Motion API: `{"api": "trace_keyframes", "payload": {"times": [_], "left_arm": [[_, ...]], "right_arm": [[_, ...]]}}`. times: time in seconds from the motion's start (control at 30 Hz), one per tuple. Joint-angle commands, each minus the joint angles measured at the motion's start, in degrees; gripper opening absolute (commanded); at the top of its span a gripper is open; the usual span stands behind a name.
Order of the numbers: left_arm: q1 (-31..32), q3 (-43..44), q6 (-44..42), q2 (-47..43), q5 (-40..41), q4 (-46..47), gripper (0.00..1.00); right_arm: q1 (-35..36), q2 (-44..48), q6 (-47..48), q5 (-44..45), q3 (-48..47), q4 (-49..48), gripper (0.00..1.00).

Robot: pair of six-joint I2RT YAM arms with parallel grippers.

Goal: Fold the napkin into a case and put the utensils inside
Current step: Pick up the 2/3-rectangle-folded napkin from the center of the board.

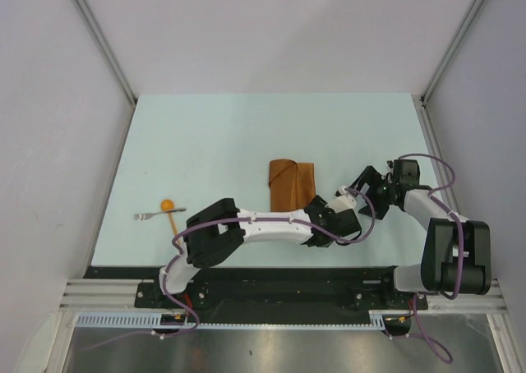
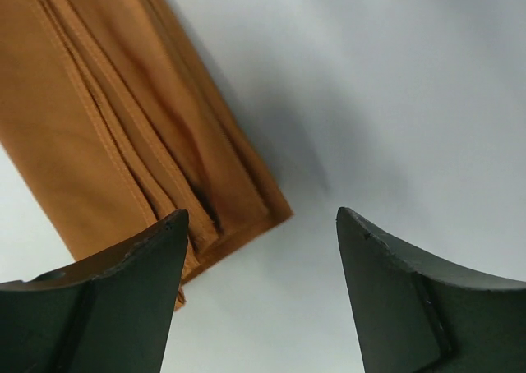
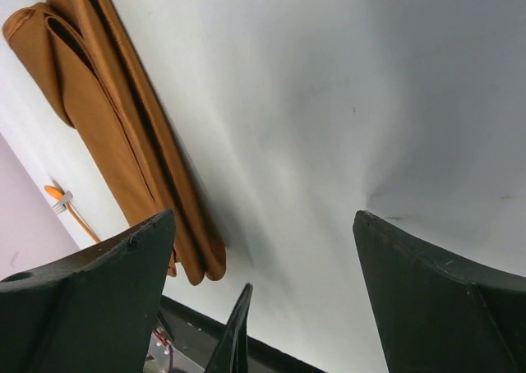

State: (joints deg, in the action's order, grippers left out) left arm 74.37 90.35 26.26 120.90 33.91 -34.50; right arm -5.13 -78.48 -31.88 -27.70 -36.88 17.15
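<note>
1. Lying folded near the middle of the desk (image 1: 205, 135), the napkin (image 1: 292, 184) forms a layered rust-orange rectangle. Its long sides run near to far, and a flap crosses its far left corner at a slant.
2. The left gripper (image 1: 322, 213) reaches across from its base on the left to the napkin's near right corner. Its jaws stand wide apart, with the napkin's corner between them and nothing held.
3. In the left wrist view, the napkin (image 2: 123, 118) shows several stacked edges. Its corner ends just beside one side of the left gripper (image 2: 261, 218); I cannot tell whether cloth and gripper touch.
4. The right gripper (image 1: 355, 192) sits just right of the napkin and points left toward it. Its jaws are also wide apart and empty.
5. In the right wrist view, the right gripper (image 3: 265, 218) frames bare desk. The napkin (image 3: 107, 118) runs along the left side, with a rounded open fold at one end.
6. The utensils (image 1: 167, 213) lie well apart from the napkin, at the near left of the desk. An orange spoon (image 1: 168, 206) with a round bowl lies there, and a pale fork-like piece (image 1: 152, 216) crosses its handle.
7. The utensils (image 3: 64, 202) also show, small, past the napkin in the right wrist view.
</note>
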Motion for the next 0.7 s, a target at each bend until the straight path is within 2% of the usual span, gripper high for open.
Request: {"api": "trace_keyframes", "payload": {"times": [0.0, 0.17, 0.37, 0.4, 0.47, 0.6, 0.67], "left_arm": [[-0.19, 2.73, -1.39, 1.0, 5.81, -2.5, 0.76], [-0.19, 2.12, -2.53, 1.88, 6.17, -1.19, 0.66], [-0.1, -0.17, -2.36, 0.56, 5.73, 1.8, 0.46], [-0.19, -0.52, -2.18, 0.13, 5.9, 1.98, 0.37], [-0.1, -2.36, -1.83, -1.8, 6.25, 2.86, 0.29], [-0.28, -6.4, -0.95, -6.2, 5.55, 5.58, 0.05], [-0.54, -9.04, -0.16, -8.91, 5.29, 7.16, 0.0]], "right_arm": [[-0.24, 2.19, 1.29, -2.44, -0.03, -2.38, 0.95], [0.38, 1.66, 1.12, -3.15, 0.58, -3.61, 0.95], [3.01, -0.71, 0.33, -5.68, 1.02, -7.12, 0.96], [3.19, -1.15, 0.15, -6.39, 1.29, -8.17, 0.96], [3.28, -2.03, -0.46, -7.62, 1.64, -11.07, 1.0], [4.15, -4.66, -1.78, -10.61, 1.47, -16.26, 1.0], [4.77, -7.03, -3.88, -12.71, 1.03, -20.12, 1.0]]}}
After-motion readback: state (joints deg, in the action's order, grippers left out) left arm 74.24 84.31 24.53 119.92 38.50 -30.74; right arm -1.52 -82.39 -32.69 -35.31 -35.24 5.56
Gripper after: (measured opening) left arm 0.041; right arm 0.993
